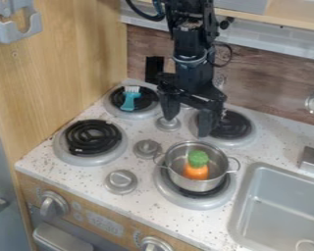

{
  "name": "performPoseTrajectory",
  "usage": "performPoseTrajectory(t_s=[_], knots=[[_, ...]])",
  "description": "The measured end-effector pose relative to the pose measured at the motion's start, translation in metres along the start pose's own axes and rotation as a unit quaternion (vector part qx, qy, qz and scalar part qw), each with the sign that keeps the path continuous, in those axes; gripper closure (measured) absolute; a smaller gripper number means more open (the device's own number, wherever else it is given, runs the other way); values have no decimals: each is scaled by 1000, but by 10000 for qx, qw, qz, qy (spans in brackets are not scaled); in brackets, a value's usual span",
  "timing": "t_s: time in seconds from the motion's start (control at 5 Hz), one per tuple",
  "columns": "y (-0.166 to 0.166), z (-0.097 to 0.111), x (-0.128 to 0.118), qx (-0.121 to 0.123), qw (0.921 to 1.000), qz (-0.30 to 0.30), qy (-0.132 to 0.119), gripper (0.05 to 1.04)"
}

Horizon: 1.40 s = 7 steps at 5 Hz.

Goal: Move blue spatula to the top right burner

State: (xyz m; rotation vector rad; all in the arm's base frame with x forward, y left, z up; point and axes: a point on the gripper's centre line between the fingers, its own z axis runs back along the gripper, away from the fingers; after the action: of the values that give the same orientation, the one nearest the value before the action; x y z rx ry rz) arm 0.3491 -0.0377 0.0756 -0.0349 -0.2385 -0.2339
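Wide open, my gripper (pixel 186 124) hangs over the stove between the two rear burners, one finger above the middle knob and the other in front of the top right burner (pixel 234 125), covering its left part. Nothing is held. The blue spatula (pixel 129 99) lies on the top left burner (pixel 146 101), to the left of the gripper, with its slotted pale end toward the back wall and its handle toward the front.
A metal pot (pixel 199 185) holding an orange and green toy vegetable (pixel 196 169) stands on the front right burner. Front left is another burner (pixel 92 138). A sink (pixel 281 206) lies at the right, a wooden wall (pixel 67 59) at the left.
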Motion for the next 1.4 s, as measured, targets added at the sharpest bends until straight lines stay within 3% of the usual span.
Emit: performPoseTrajectory(t_s=[0.2, 0.4, 0.6, 0.8, 1.2, 1.4], knots=[[-1, -11, -6, -40, 9998, 3, 188, 85], [16, -13, -5, -118, 9989, 402, 207, 85], [44, -16, -1, -11, 9960, 817, 348, 85], [72, -23, 8, 95, 9921, 1207, 327, 85], [145, -37, 18, 634, 9747, 2140, -79, 85], [171, -57, 21, 725, 9660, 2463, -290, 85]])
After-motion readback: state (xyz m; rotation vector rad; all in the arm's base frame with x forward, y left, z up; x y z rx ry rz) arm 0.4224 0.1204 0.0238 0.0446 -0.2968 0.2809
